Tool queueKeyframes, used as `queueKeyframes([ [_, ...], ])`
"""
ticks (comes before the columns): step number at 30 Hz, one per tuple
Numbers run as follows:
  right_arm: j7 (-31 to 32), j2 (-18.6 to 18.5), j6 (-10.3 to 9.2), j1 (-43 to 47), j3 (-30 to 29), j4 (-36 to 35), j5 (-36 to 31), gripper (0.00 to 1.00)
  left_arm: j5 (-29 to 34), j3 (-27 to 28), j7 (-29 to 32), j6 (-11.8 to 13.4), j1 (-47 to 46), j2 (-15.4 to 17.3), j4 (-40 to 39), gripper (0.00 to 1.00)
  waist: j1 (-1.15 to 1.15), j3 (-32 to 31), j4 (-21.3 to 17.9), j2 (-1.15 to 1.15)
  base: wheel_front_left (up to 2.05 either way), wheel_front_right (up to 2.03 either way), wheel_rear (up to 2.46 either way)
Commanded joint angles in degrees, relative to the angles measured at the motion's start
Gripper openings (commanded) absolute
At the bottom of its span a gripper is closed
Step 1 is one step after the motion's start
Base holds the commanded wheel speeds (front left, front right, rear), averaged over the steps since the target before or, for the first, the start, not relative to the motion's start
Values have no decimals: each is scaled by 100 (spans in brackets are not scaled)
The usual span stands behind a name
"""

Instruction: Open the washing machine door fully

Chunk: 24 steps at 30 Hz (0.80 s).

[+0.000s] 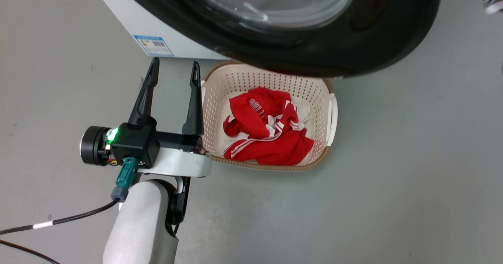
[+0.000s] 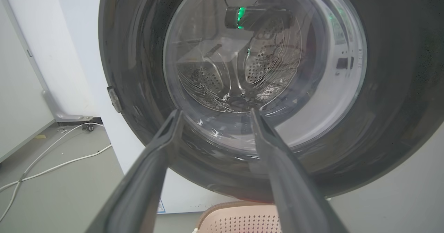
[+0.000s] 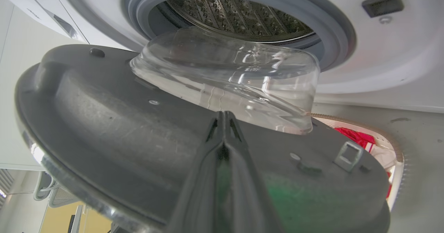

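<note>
While left end effector (image 1: 175,61) hangs low over the floor (image 1: 393,185), fingers spread apart with nothing between them, one finger runs just beside the left wall of the laundry basket (image 1: 235,79); can't tell if it touches. Tips point at the washing machine (image 1: 129,20), stopping short of its blue label (image 1: 153,46). Basket is cream perforated plastic with a brown woven-look rim, and holds a crumpled red garment (image 1: 267,134) with white stripes. Bare grey floor lies open to the basket's right and to the arm's left. Black cable (image 1: 70,217) trails off lower left.

Washing machine door (image 1: 373,40) is swung partway out, its glossy black rim overhanging the basket's far edge. From the left wrist, the fingers frame the door's outer face, with the clear window between the tips.

Right end effector (image 3: 223,115) has its fingers pressed together, tips at the door's matte grey inner face right below the glass bowl (image 3: 225,73); contact unclear. Square latch hook (image 3: 348,154) sits near the door's edge. Beyond the bowl there's a gap, then the blue-grey rubber ring (image 3: 333,28) and the perforated steel drum (image 3: 236,14).
</note>
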Motion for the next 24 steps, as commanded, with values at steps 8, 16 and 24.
queueKeyframes([
  [8, 632, 480, 0, 1179, -11, -578, 298, 0, 15, 76, -15, -139, 407, -2, 223, 100, 0, -805, -109, 0, 0, 0, 0],
  [16, 931, 816, 0, 2092, 110, -1031, 546, 0, 21, 103, -15, -242, 745, -3, 355, 100, 0, -1329, -126, 0, 0, 0, 0],
  [24, 785, 964, 0, 2844, 630, -1364, 836, 0, -28, 89, -15, -297, 1012, -2, 439, 100, 0, -1660, -118, 0, 0, 0, 0],
])
